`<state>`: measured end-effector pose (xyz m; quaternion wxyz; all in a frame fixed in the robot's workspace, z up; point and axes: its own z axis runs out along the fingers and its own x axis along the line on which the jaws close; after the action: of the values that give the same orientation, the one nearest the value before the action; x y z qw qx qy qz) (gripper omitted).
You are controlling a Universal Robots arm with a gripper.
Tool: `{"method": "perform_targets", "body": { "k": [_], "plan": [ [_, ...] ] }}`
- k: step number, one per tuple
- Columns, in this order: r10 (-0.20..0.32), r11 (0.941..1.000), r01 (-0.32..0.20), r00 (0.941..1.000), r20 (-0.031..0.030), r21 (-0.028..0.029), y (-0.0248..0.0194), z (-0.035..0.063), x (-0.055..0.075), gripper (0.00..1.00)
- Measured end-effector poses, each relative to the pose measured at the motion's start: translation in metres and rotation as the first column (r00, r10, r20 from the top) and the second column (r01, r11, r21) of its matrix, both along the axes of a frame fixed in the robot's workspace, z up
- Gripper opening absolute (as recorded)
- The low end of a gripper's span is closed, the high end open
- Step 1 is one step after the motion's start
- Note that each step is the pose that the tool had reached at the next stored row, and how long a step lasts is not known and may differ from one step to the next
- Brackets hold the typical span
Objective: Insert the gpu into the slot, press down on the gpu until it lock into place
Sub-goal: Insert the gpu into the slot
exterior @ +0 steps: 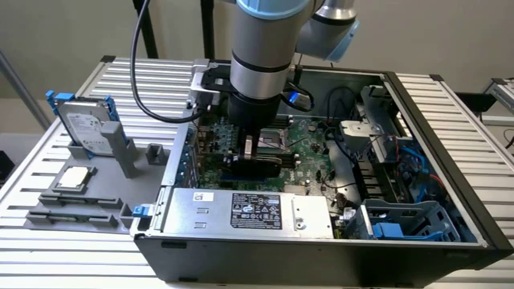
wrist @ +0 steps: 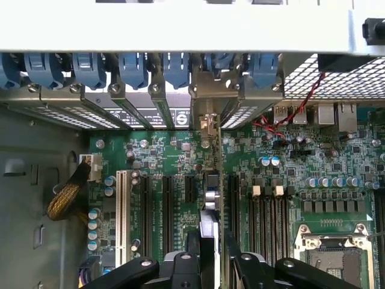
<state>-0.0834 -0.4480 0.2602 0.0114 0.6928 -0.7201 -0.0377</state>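
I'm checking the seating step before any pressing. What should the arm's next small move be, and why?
Probably a slow, straight descent. The gripper holds the gpu upright, low over the motherboard, and in the wrist view its metal bracket sits lined up with a rear opening. The card covers the slot, so contact cannot be confirmed.

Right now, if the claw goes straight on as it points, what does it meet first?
The claw points down, gripping the black card, so the card's lower edge leads. It would probably meet the green board beneath first; the gap between them is unclear.
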Motion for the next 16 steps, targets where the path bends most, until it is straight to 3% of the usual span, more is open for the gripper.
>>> {"method": "perform_targets", "body": {
  "k": [6, 16],
  "plan": [
    [0.000, 1.0000, 0.000, 0.9999, -0.0153, -0.0003, 0.0000, -0.0007, 0.0006, 0.26],
    [0.000, 1.0000, 0.000, 0.9997, -0.0259, -0.0001, -0.0001, -0.0038, 0.0052, 0.26]
  ]
}}
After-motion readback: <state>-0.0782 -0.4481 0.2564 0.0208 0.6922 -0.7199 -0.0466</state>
